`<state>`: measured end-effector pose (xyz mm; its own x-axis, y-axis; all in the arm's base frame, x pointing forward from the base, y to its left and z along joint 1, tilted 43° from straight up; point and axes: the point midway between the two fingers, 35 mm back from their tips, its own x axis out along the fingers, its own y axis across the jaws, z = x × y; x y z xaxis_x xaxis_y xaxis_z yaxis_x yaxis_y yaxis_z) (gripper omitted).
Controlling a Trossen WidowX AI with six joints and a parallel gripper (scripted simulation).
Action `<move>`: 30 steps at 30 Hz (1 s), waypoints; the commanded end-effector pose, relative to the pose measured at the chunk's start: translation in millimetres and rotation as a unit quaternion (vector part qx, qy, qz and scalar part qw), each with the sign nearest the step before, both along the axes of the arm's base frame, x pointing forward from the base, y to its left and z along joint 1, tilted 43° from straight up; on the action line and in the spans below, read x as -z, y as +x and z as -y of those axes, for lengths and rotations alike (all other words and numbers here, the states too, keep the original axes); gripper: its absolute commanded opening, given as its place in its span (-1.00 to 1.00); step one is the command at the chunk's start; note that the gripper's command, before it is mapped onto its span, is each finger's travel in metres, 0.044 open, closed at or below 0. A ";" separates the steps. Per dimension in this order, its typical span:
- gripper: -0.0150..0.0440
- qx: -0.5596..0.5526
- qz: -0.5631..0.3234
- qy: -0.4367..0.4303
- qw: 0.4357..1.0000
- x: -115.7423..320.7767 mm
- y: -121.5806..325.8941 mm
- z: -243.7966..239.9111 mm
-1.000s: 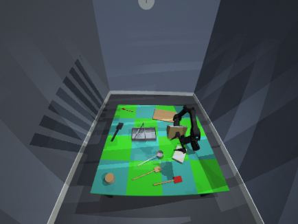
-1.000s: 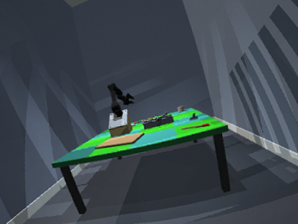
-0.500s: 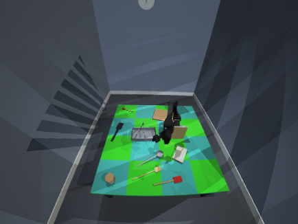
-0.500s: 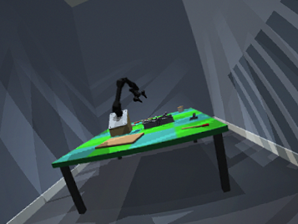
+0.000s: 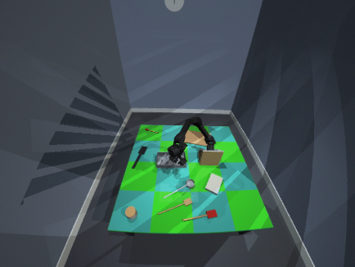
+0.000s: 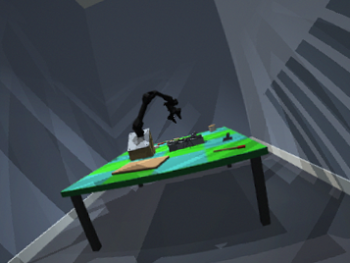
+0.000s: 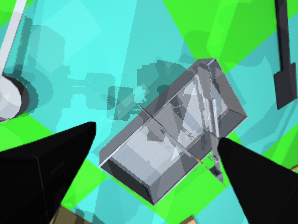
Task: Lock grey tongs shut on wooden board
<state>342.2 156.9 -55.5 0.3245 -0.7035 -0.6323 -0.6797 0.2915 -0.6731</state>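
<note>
The grey tongs [image 7: 217, 173] lie open in a V across the roasting tin [image 7: 127, 182] [image 5: 163, 165] [image 6: 180, 145]. In the wrist view their hinge is past the tin's lower right rim; one arm crosses the tin to its upper left rim, the other runs toward its top corner. My gripper [image 7: 158, 135] [image 5: 177, 161] [image 6: 177, 118] is wide open and empty, pointing down well above the tin. In the wrist view its right fingertip appears beside the hinge. The arm hides most of the tongs in the top view. The wooden board [image 5: 194, 137] [image 6: 140, 165] lies flat, apart from the tin.
The arm's box base [image 5: 210, 158] [image 6: 143, 152] stands right of the tin, with a white block [image 5: 214, 183] in front of the base. A ladle [image 5: 190, 183] [image 7: 9, 98], a wooden spatula [image 5: 187, 201], a red spatula [image 5: 211, 214], a round block [image 5: 130, 211] and a black spatula [image 5: 142, 150] [image 7: 285, 90] lie around.
</note>
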 end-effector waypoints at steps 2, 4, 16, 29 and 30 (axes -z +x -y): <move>1.00 0.301 0.245 0.127 0.913 -24.1 38.8 61.3; 1.00 0.366 0.300 0.146 0.869 -28.9 45.8 77.6; 1.00 0.646 0.575 0.190 0.464 -58.2 71.3 180.6; 1.00 0.684 0.628 0.184 0.321 -66.7 73.3 210.4; 1.00 0.684 0.628 0.184 0.321 -66.7 73.3 210.4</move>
<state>413.5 -60.6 9.8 0.0171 -0.6883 -0.7252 0.9964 -0.0488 0.0698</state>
